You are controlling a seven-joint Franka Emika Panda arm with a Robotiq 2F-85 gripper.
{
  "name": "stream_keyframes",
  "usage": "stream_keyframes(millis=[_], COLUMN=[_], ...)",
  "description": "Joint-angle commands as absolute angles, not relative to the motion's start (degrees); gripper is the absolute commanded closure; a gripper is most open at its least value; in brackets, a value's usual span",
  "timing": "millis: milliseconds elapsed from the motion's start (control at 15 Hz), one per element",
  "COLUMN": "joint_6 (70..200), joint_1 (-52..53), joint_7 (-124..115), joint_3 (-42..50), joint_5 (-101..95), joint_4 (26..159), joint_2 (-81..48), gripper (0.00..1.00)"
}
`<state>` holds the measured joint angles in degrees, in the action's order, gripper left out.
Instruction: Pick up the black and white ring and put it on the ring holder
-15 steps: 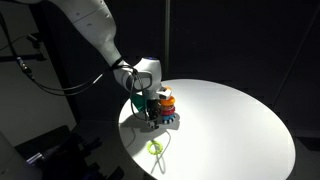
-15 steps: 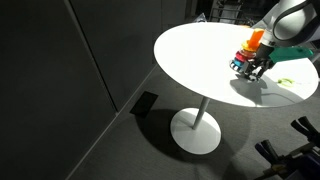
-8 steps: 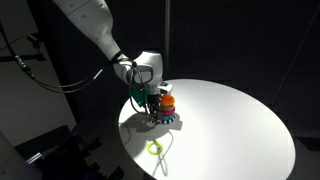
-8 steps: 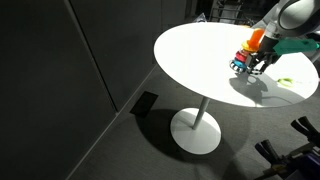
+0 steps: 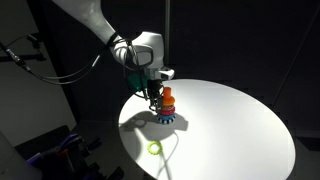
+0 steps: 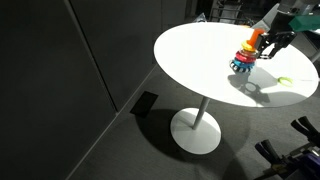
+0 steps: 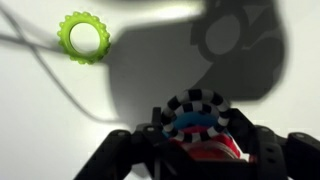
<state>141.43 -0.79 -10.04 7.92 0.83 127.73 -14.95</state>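
In the wrist view my gripper [image 7: 198, 142] is shut on the black and white ring [image 7: 197, 96], which is held between the dark fingers. Through and below the ring I see the ring holder's blue and red rings [image 7: 212, 146]. In both exterior views the gripper [image 5: 155, 90] [image 6: 268, 42] hangs just above and beside the ring holder [image 5: 167, 106] [image 6: 246, 58], which stands on the white round table [image 5: 235, 120] [image 6: 190, 50]. The ring itself is too small to make out in the exterior views.
A bumpy yellow-green ring [image 7: 66, 36] lies on the table with a thin cable, apart from the holder, and shows in both exterior views [image 5: 155, 148] [image 6: 286, 80]. The table edge is close behind the holder. Dark curtains surround the table.
The gripper has risen from table level beside the holder's base to just above the holder, carrying the black and white ring. The holder and yellow-green ring stayed put.
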Motion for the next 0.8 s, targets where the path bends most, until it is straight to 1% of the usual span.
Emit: stream_keyframes(millis=[0, 400, 733], joint_6=[138.31, 135.00, 134.51], joint_1=[-1.69, -2.15, -2.55], joint_7=[-10.78, -11.51, -12.61], joint_3=[7.61, 7.34, 7.20], joint_5=[-0.21, -1.29, -1.95], joint_4=[128.97, 127.99, 126.43], joint_2=[-9.41, -4.41, -2.83], gripper=[0.56, 0.56, 0.56])
